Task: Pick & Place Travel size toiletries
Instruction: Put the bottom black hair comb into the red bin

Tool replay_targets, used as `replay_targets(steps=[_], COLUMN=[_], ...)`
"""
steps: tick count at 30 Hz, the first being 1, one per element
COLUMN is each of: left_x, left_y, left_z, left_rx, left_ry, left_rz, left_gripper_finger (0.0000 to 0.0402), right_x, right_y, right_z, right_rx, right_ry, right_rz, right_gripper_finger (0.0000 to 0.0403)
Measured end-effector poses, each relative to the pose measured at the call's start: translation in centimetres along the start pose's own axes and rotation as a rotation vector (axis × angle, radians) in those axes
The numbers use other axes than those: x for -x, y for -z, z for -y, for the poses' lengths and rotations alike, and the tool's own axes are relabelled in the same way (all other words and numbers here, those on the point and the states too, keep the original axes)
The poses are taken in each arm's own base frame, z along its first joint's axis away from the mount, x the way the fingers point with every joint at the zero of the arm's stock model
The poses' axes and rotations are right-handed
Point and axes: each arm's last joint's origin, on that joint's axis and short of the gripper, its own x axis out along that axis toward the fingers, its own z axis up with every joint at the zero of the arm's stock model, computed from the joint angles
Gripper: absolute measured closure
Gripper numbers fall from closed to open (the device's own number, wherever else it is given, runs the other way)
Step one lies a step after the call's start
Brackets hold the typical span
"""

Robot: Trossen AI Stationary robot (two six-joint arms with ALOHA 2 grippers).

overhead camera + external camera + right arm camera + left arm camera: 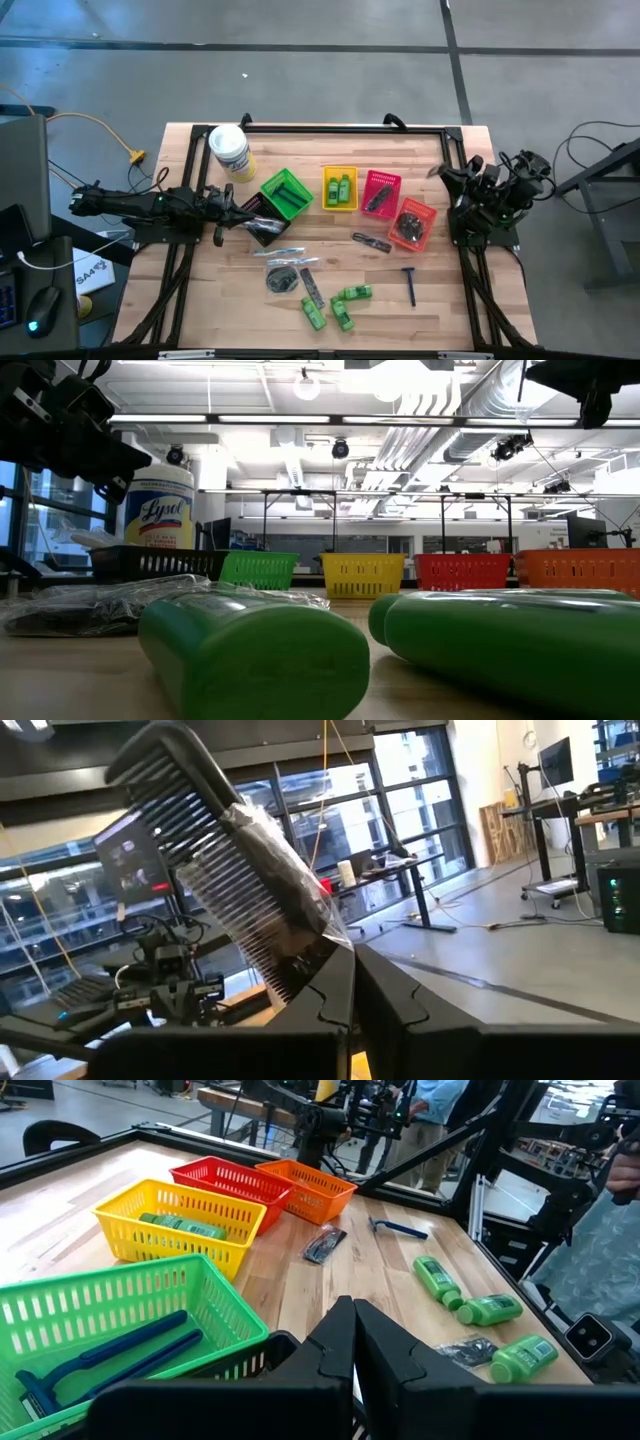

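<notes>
My right gripper (pixel 355 960) is raised over the table's right edge (pixel 447 172) and is shut on a dark comb (pixel 215 860) in clear wrap. My left gripper (pixel 355 1342) is shut and empty at the table's left, beside a black basket (pixel 262 226). Loose on the wood lie three green mini bottles (pixel 343 302), a blue razor (pixel 410 285), a dark comb (pixel 371 242), a round dark packet (pixel 282 278) and clear-wrapped sticks (pixel 283 252). The green basket (pixel 120 1320) holds blue razors, and the yellow basket (pixel 180 1220) holds green bottles. My right gripper pinches one end of the wrapped comb (pixel 300 955) between its two fingers. The comb sticks out past the fingertips, slanting upward with its teeth to one side. It is lifted clear of the table.
A row of small baskets crosses the table's middle: green (pixel 286 193), yellow (pixel 340 187), red (pixel 380 193), orange (pixel 412 223). A white tub with a yellow label (pixel 230 150) stands at the far left. A black frame (pixel 340 128) runs along the table's edges. People stand beyond the table (pixel 430 1110).
</notes>
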Motion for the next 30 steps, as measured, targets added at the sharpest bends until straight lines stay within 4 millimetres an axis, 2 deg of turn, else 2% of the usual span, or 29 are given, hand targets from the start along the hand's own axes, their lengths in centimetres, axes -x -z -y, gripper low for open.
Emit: replay_targets(steps=[3, 6, 14, 30], left_x=[0.0, 0.0, 0.0, 0.0], left_y=[0.0, 0.0, 0.0, 0.0], left_z=[0.0, 0.0, 0.0, 0.0], left_rx=[0.000, 0.000, 0.000, -0.001], left_ry=[0.000, 0.001, 0.001, 0.001], left_rz=[0.000, 0.000, 0.002, 0.003], left_gripper_finger=[0.0402, 0.0402, 0.0402, 0.0402], right_x=[0.0, 0.0, 0.0, 0.0], right_y=[0.0, -0.1, 0.3, 1.0], right_z=[-0.2, 0.0, 0.0, -0.5], right_rx=[-0.022, -0.044, -0.009, -0.046], right_ry=[-0.078, -0.007, 0.008, -0.088], right_rz=[0.019, 0.004, -0.015, -0.037], right_gripper_finger=[0.0400, 0.0400, 0.0400, 0.0400])
